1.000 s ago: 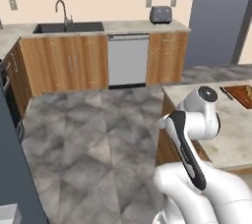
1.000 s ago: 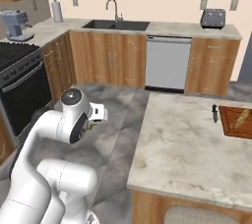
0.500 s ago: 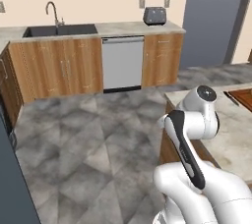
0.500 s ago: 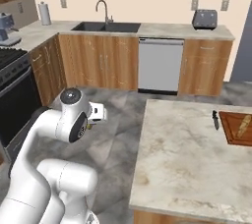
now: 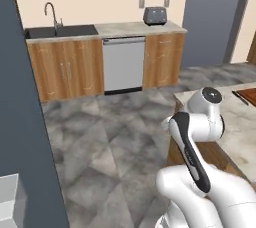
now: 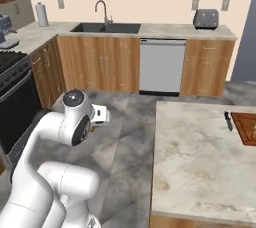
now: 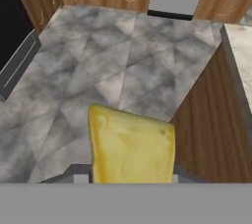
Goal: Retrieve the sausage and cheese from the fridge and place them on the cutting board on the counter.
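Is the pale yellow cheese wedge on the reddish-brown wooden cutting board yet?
No, the pale yellow cheese wedge sits in the gripper, over the grey floor.

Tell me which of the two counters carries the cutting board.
The island counter beside the arm; the cutting board lies at its right edge, by the knife. The wall counter carries the toaster.

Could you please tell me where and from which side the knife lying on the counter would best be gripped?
Take the knife by its dark handle, which seems to be the far end in the right base view, and come straight down from above. It lies flat on the counter with the board close alongside, so a side approach is cramped. Close across the narrow handle, not along it.
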Motion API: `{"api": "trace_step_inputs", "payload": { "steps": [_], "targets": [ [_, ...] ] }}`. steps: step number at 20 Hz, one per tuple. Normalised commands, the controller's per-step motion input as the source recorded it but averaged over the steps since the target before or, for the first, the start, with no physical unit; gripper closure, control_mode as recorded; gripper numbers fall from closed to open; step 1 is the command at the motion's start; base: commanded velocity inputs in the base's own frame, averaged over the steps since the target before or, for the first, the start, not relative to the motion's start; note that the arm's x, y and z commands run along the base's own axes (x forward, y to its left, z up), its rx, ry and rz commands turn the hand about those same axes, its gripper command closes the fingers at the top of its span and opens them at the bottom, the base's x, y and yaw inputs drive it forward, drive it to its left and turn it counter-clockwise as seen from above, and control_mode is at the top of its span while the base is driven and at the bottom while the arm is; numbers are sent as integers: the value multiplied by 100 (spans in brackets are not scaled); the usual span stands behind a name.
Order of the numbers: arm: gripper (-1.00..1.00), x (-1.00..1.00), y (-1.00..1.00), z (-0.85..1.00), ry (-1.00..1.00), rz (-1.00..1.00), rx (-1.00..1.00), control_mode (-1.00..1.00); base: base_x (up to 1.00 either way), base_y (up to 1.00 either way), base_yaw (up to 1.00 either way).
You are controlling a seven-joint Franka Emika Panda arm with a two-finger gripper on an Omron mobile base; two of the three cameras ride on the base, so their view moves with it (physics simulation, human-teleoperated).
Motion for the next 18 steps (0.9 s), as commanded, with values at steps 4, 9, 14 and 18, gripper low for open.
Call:
{"api": "trace_step_inputs", "payload": {
  "steps": [4,9,14,18],
  "targets": [
    [100,0,0,0,0,0,0,100,17,64,0],
    [100,0,0,0,0,0,0,100,60,12,-3],
    [100,0,0,0,0,0,0,100,64,-7,-4],
    [100,0,0,0,0,0,0,100,68,-20,-6]
  ]
}}
